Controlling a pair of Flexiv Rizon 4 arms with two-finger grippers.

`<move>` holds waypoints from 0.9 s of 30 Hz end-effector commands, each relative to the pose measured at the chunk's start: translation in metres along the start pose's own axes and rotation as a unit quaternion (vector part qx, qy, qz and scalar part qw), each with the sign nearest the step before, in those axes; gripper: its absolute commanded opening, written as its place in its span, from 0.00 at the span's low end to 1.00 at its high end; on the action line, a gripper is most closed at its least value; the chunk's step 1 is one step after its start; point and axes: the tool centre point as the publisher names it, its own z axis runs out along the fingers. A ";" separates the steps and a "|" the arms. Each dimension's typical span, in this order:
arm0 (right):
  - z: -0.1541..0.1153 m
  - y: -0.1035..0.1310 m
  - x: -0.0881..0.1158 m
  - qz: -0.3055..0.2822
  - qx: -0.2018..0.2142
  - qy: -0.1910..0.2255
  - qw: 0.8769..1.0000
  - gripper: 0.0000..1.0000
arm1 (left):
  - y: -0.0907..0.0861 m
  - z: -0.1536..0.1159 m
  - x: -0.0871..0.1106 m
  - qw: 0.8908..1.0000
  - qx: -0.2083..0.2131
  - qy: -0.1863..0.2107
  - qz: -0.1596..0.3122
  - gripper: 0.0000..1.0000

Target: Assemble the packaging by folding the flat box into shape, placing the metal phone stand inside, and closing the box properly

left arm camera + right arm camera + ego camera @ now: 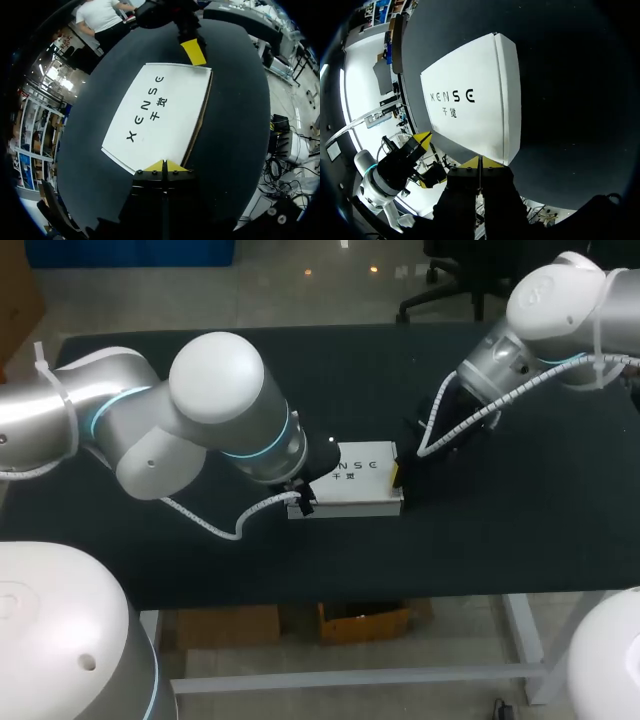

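Left gripper (162, 166) pinched closed, tips at left end of the box (358, 478) | right gripper (480, 162) closed too, at its right end | we see box printed side up, mid table (500, 530)

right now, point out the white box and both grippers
white box (358, 478), head view, middle of its printed top face
left gripper (162, 165), left wrist view, where its yellow tips meet
right gripper (480, 162), right wrist view, where its yellow tips meet
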 end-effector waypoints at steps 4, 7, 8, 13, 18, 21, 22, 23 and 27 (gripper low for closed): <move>-0.035 -0.018 0.001 -0.036 -0.046 0.003 0.998 0.40 | -0.003 -0.036 0.009 0.999 -0.025 -0.003 -0.043 0.47; -0.050 -0.022 -0.003 -0.069 -0.080 0.005 0.994 1.00 | -0.003 -0.046 0.016 0.997 -0.035 0.001 -0.065 1.00; -0.055 -0.024 -0.004 -0.077 -0.092 0.003 0.993 1.00 | -0.003 -0.049 0.017 0.997 -0.038 0.002 -0.073 1.00; -0.077 -0.030 -0.014 -0.115 -0.136 -0.008 0.984 1.00 | -0.003 -0.064 0.027 0.991 -0.057 0.024 -0.121 1.00; -0.097 -0.034 -0.029 -0.160 -0.175 -0.014 0.971 1.00 | -0.004 -0.073 0.042 0.984 -0.079 0.041 -0.154 1.00; -0.109 -0.037 -0.038 -0.177 -0.205 -0.020 0.963 1.00 | -0.007 -0.075 0.051 0.980 -0.088 0.040 -0.172 1.00; -0.113 -0.037 -0.042 -0.186 -0.216 -0.018 0.958 1.00 | -0.007 -0.075 0.054 0.980 -0.090 0.041 -0.173 1.00; -0.117 -0.039 -0.045 -0.196 -0.227 -0.017 0.954 1.00 | -0.008 -0.075 0.057 0.979 -0.097 0.038 -0.176 1.00; -0.131 -0.042 -0.056 -0.232 -0.263 -0.029 0.936 1.00 | -0.012 -0.067 0.067 0.972 -0.112 0.039 -0.203 1.00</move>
